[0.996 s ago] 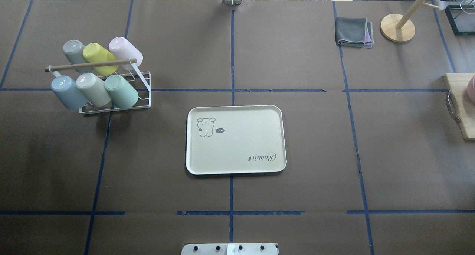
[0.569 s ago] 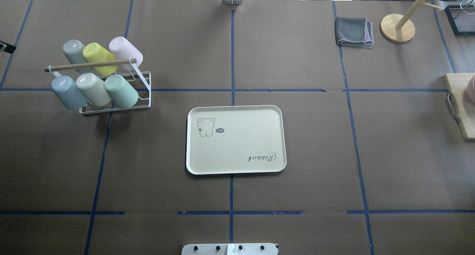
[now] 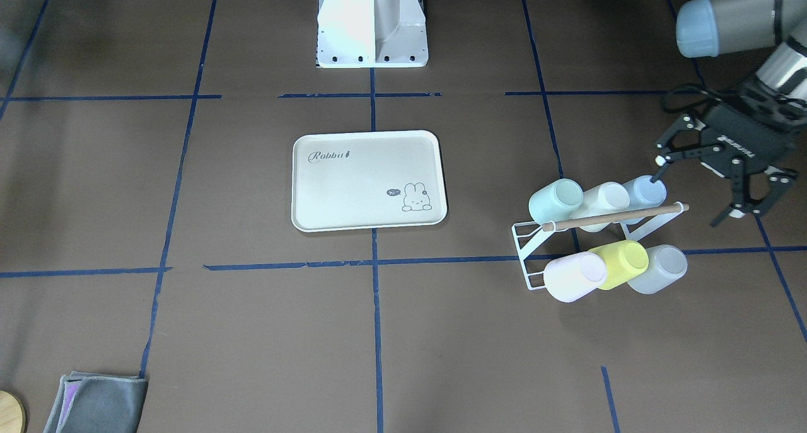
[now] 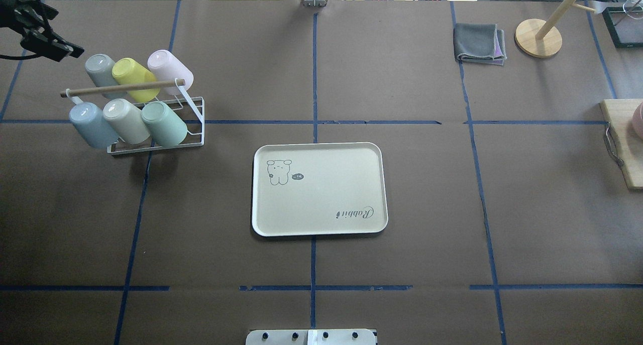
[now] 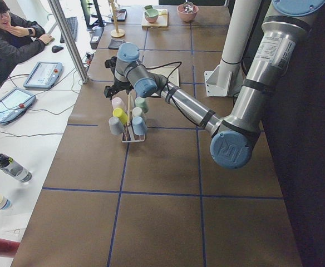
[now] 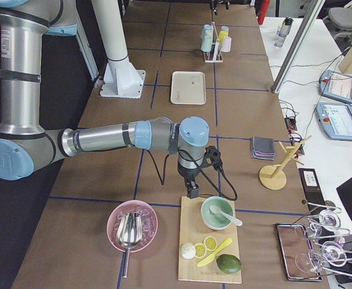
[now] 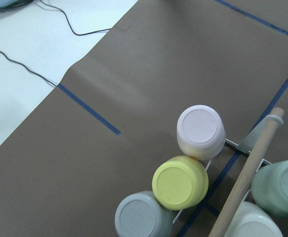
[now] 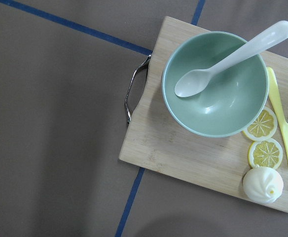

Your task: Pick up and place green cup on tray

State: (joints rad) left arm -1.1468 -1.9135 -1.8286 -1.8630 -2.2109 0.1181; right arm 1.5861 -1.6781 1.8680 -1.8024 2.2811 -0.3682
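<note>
Item: green cup (image 4: 164, 124), mouth down and tilted on a peg of the wire rack (image 4: 155, 148).
Location: rack near the table's (image 4: 402, 259) left end, nearer the far edge. The cup is in the row facing the robot's edge, at the end nearest the tray.
Neighbours: cream cup (image 4: 125, 120) just beside it; dowel (image 4: 123, 87) above and behind its base.
Destination: tray (image 4: 321, 194), mid-table, well apart from the rack, nothing on it.
Left end effector (image 3: 693, 190): fingers spread wide, holding nothing, raised off the rack's outer end toward the far-left corner. Its camera looks down on the far row, with the green cup at the frame's edge.
Right end effector (image 6: 192, 191): above the board (image 8: 183, 148) at the table's right end. Fingers wide apart.
Step in hand: approach, as judged; the cup is not yet grasped.
Handling advice:
- Carry the left end effector across the dowel to the near row's tray-side end, passing above the handle.
- Line the fingers up with the cup's tilt. One finger goes on the free side; the gap to the cream cup looks narrow, so enter slowly.
- Grip near the base, where the wall is clear.
- Draw the cup off along the peg, not straight up. The light rack may lift or slide if it snags.
- Turn it level before setting it inside the tray's rim.
</note>
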